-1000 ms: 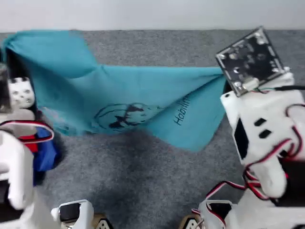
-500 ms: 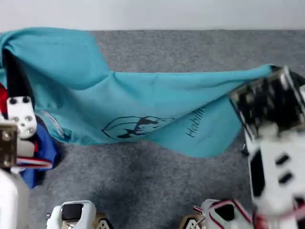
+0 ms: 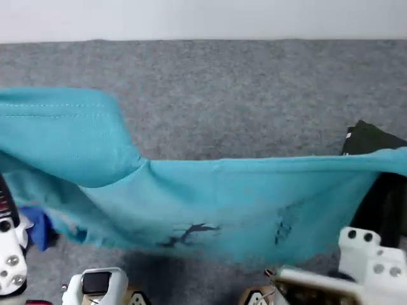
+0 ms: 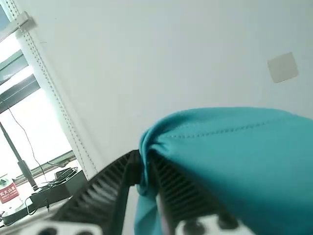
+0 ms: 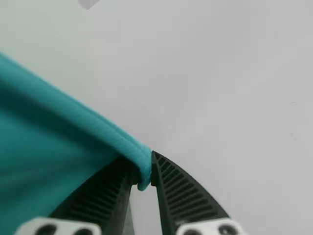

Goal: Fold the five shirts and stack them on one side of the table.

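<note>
**Teal shirt (image 3: 254, 190) strung between two grippers**

Just one teal shirt, with a dark graphic on the front, held up and stretched left to right over the near part of the grey table (image 3: 241, 95). The left gripper (image 4: 143, 159) is clamped on a bunched fold. The right gripper (image 5: 142, 170) is pinching the hem. One blue cloth (image 3: 39, 225) peeks out at the near left.
</note>
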`<state>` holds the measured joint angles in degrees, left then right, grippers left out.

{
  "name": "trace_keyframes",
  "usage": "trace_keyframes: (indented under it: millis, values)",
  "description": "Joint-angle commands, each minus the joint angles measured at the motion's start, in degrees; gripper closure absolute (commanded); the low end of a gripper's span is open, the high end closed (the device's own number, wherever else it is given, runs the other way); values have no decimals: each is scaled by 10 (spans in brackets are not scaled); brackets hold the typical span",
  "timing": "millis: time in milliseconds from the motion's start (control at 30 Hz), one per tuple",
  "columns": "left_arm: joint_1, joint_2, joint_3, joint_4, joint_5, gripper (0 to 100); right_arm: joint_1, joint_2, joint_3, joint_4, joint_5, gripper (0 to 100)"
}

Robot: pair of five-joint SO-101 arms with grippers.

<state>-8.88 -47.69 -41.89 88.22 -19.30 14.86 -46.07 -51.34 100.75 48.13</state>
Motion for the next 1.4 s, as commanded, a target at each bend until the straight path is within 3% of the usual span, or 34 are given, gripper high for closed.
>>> trace_keyframes:
  millis: [0,300,500,667,867,1000,1233,1367]
  values:
    - [-1,11,15,-12,-9,995,8,11,32,20,6,988]
    - [4,94,227,-33,-10,995,-19,116,236,-43,6,987]
    - [4,183,399,-208,-8,995,-76,209,366,-139,4,988]
    - [4,268,455,-383,-7,995,-79,275,425,-283,3,988]
    - [5,372,448,-537,-6,995,-74,345,433,-396,3,988]
    - [5,453,393,-592,-6,995,-74,380,433,-471,3,988]
    - [5,622,182,-586,-6,995,-74,426,430,-572,4,988]
    - [11,702,48,-513,-6,995,-74,433,430,-599,5,988]
